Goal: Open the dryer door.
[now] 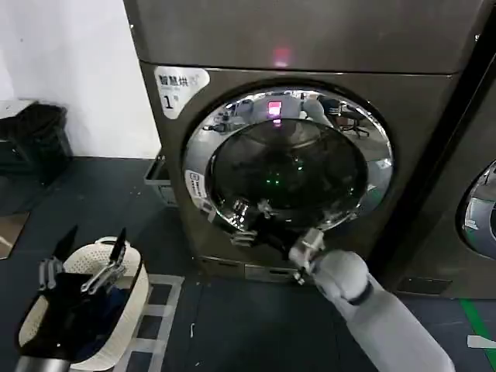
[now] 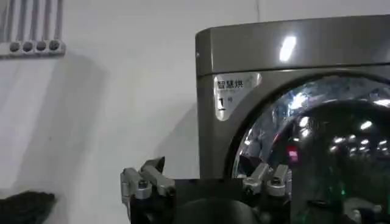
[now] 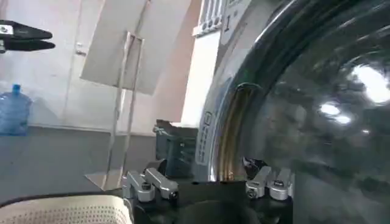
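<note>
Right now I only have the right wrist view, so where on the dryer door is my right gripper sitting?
Observer: In the head view the right gripper is at the lower-left part of the dryer door's chrome rim, with its fingers apart.
Operator: Is the door off the machine anywhere?
Observer: From the head view it looks seated all round in the front of the dryer. I see no gap.
Operator: And the left arm?
Observer: The left gripper hangs open above a white basket on the floor, to the left of the dryer and away from the door.
</note>
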Tool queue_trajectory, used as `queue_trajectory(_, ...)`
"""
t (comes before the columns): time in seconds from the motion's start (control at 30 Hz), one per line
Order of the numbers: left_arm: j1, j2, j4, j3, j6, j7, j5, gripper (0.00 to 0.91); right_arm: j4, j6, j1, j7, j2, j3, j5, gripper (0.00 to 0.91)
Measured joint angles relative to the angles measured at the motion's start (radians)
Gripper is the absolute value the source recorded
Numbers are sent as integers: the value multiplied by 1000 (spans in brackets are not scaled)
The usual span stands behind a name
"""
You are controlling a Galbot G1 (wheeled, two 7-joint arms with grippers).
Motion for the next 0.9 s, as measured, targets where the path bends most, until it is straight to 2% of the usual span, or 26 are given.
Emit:
queue_trajectory(0.27, -3, 1, 0, -5, 20, -3, 0, 907, -66, -2, 54, -3, 61, -51, 0, 907)
queue_trajectory(0.43, -5, 1, 1, -6, 19, -4, -1, 907, -92, -7, 71, -11, 83, -61, 46, 907)
queue_trajectory(0.77, -23, 11, 1, -26, 58, 2, -1, 907, -107, -65, 103, -54, 96, -53, 102, 907)
queue_trajectory(0.9, -40, 20, 1, -30, 84, -18, -10, 907, -128, -68, 110, -56, 104, -49, 102, 907)
